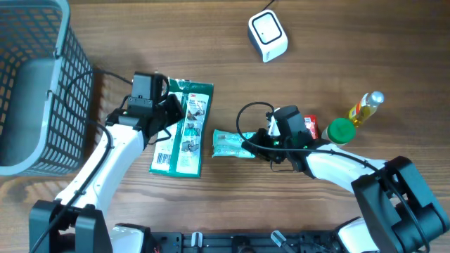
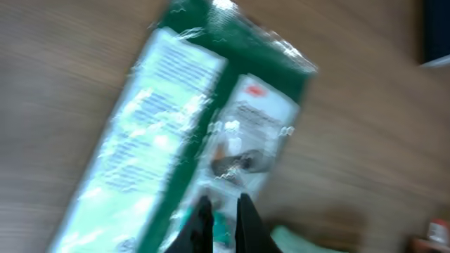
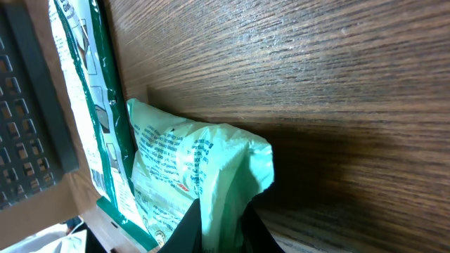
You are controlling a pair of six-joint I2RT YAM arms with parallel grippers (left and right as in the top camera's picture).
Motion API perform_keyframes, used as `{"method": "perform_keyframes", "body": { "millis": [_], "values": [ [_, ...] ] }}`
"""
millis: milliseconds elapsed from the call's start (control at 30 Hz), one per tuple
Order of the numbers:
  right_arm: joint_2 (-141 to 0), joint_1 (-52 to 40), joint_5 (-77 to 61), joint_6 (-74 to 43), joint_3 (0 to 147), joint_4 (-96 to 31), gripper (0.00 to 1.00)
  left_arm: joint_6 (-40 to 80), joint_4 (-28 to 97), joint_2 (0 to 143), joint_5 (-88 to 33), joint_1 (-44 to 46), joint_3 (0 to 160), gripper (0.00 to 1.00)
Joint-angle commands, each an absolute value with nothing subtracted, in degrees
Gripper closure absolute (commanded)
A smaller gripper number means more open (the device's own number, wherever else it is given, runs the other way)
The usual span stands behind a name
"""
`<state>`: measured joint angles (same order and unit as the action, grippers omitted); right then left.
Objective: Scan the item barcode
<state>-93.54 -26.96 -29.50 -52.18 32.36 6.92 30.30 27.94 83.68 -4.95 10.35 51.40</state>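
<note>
Wood table (image 1: 337, 42); right end effector (image 3: 220, 223) clamped on mint packet (image 3: 190, 161); left end effector (image 2: 225, 212) together.

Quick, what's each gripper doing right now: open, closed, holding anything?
Left gripper: closed, over the green package; cannot tell if it grips it.
Right gripper: closed on the mint green pouch.

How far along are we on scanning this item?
Done: the right claw is closed on the pale green pouch. In hand: the pouch is low by the table, next to the large green packet, with the shut left claw over that packet. Left: bring the pouch to the white scanner at the table's far side and present its barcode.
</note>
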Motion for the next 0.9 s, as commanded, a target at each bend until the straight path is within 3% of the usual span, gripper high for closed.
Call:
{"method": "perform_keyframes", "body": {
  "millis": [0,133,167,200,233,267,867],
  "values": [
    [-94.28,-27.03,-27.64,-50.94,31.97,6.87,0.96,28.69,29.41,83.57,2.94,9.78,51.77,0.94],
    [-94.28,-27.03,-27.64,-49.23,31.97,7.01,0.96,28.71,29.65,83.57,5.72,9.78,51.77,0.80],
    [-94.28,-27.03,-27.64,-49.17,31.97,6.98,0.96,28.69,29.69,83.57,6.59,9.78,51.77,0.70],
    [-94.28,-27.03,-27.66,-48.88,31.97,6.98,0.96,28.71,29.89,83.57,6.74,9.78,51.77,0.59],
    [-94.28,-27.03,-27.66,-48.49,31.97,6.98,0.96,28.75,30.30,83.57,6.63,9.78,51.77,0.08],
    [-94.28,-27.03,-27.66,-47.92,31.97,6.98,0.96,28.73,30.57,83.57,6.63,9.87,51.77,0.00],
    [-94.28,-27.03,-28.58,-46.57,31.97,6.98,0.96,28.71,30.59,83.57,6.61,9.89,51.77,0.00]
  ]
}}
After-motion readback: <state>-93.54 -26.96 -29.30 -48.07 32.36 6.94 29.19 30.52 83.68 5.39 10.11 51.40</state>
